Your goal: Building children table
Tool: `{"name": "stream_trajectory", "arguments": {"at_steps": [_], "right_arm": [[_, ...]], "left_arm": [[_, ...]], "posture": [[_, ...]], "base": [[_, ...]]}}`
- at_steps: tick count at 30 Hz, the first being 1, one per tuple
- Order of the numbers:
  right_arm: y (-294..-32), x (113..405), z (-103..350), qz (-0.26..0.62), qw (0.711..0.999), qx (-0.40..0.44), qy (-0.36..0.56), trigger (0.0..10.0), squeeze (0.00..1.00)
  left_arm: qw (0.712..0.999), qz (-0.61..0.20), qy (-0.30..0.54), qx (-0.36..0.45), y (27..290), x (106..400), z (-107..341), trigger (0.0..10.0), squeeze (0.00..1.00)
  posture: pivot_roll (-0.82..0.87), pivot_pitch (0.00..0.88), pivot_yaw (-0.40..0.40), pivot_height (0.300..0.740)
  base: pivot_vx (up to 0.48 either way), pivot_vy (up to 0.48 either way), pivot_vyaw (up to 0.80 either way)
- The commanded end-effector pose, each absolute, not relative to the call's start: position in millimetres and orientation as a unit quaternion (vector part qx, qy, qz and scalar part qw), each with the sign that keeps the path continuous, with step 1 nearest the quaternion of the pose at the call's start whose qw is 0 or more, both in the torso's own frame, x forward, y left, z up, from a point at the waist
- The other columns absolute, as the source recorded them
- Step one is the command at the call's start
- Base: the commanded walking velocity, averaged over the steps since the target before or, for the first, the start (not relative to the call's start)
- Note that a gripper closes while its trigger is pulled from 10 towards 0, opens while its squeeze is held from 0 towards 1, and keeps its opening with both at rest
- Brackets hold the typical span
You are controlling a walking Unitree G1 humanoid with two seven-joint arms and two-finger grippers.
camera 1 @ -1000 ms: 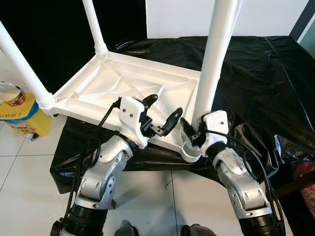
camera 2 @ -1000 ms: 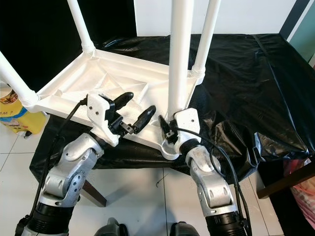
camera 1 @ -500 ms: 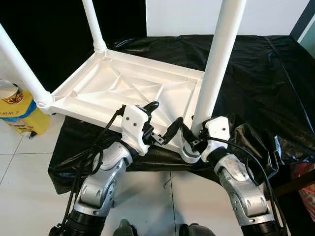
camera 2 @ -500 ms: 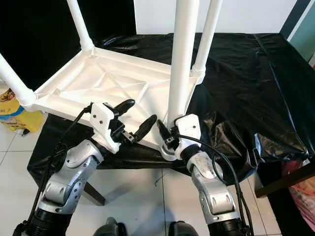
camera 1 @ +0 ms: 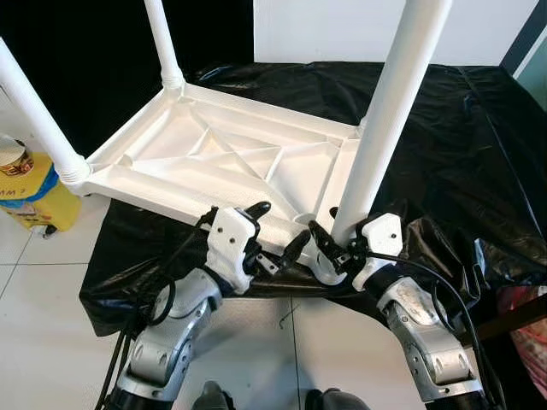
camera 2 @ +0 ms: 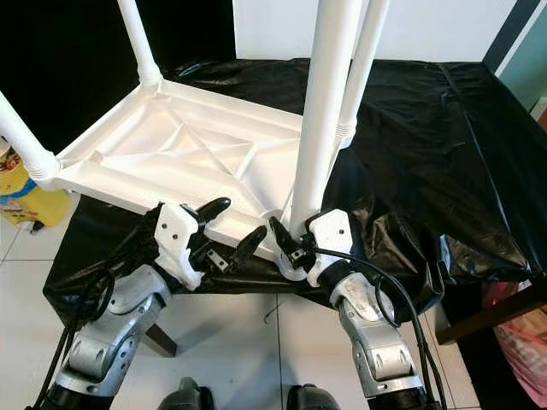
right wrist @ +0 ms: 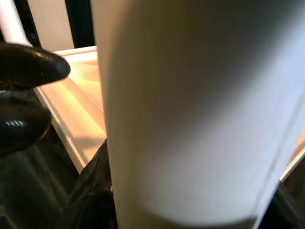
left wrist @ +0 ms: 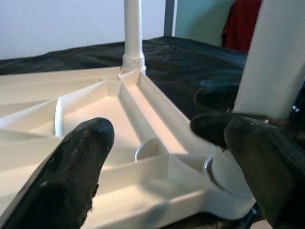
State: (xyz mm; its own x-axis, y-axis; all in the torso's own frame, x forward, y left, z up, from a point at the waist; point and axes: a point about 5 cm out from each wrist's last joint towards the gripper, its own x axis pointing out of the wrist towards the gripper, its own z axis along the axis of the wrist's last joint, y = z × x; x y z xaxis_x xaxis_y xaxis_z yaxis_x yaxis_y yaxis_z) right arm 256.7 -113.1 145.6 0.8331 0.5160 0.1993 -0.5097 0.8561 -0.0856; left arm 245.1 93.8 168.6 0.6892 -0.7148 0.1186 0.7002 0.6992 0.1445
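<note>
A white plastic children's table (camera 1: 224, 164) lies upside down on a black-covered surface. Three white legs stand in its corners: far left (camera 1: 164, 44), near left (camera 1: 34, 111) and far right (camera 2: 363, 73). A fourth leg (camera 1: 389, 120) stands tilted in the near right corner socket (left wrist: 229, 172). My right gripper (camera 1: 340, 246) is shut on this leg's base, and the leg (right wrist: 190, 109) looms close in the right wrist view. My left gripper (camera 1: 275, 229) stands open at the table's near edge, just left of that socket, its fingers (left wrist: 71, 181) holding nothing.
Black plastic sheeting (camera 1: 461, 137) covers the work surface and hangs over its near edge. A yellow container (camera 1: 30, 192) stands on the tiled floor at the left. Something pink (camera 1: 530, 316) sits at the far right, by a wooden leg (camera 2: 483, 316).
The whole picture has shifted, so the camera moved. The held leg now leans further to the right at its top. Both grippers sit lower in view, the left one nearer the socket.
</note>
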Motion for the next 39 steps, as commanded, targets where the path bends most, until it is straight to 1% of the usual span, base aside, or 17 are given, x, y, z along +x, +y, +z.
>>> {"name": "stream_trajectory", "arguments": {"at_steps": [1, 3, 6, 22, 33, 39], "right_arm": [[-112.4, 253.8, 134.5, 0.281, 0.956, -0.015, -0.086, 10.0, 0.0], [-113.7, 253.3, 130.8, 0.289, 0.953, -0.021, -0.089, 10.0, 0.0], [-115.2, 253.4, 127.7, 0.291, 0.952, -0.026, -0.091, 10.0, 0.0], [-122.7, 258.8, 113.9, 0.307, 0.944, -0.049, -0.113, 10.0, 0.0], [-125.2, 264.1, 106.4, 0.303, 0.945, -0.043, -0.114, 10.0, 0.0], [-122.2, 260.2, 104.0, 0.327, 0.935, -0.067, -0.123, 10.0, 0.0]], "left_arm": [[0.894, -0.437, -0.082, 0.053, 89.0, 236.9, 165.8, 10.0, 0.0], [0.883, -0.457, -0.078, 0.067, 91.0, 231.1, 162.2, 10.0, 0.0], [0.879, -0.468, -0.071, 0.063, 92.1, 228.0, 160.8, 10.0, 0.0], [0.873, -0.477, -0.07, 0.078, 93.1, 227.1, 166.0, 10.0, 0.0], [0.868, -0.487, -0.062, 0.082, 92.1, 219.8, 164.0, 10.0, 0.0], [0.868, -0.486, -0.062, 0.082, 92.6, 219.5, 165.3, 10.0, 0.0]], "posture": [[0.01, 0.111, -0.068, 0.74], [0.01, 0.111, -0.069, 0.74], [0.01, 0.109, -0.066, 0.74], [0.03, 0.12, -0.015, 0.74], [0.04, 0.131, -0.01, 0.74], [0.05, 0.134, -0.011, 0.74]], "base": [[0.0, 0.0, 0.0], [0.0, 0.0, 0.0], [0.0, 0.0, 0.0], [0.0, 0.0, 0.0], [0.0, 0.0, 0.0], [0.0, 0.0, 0.0]]}}
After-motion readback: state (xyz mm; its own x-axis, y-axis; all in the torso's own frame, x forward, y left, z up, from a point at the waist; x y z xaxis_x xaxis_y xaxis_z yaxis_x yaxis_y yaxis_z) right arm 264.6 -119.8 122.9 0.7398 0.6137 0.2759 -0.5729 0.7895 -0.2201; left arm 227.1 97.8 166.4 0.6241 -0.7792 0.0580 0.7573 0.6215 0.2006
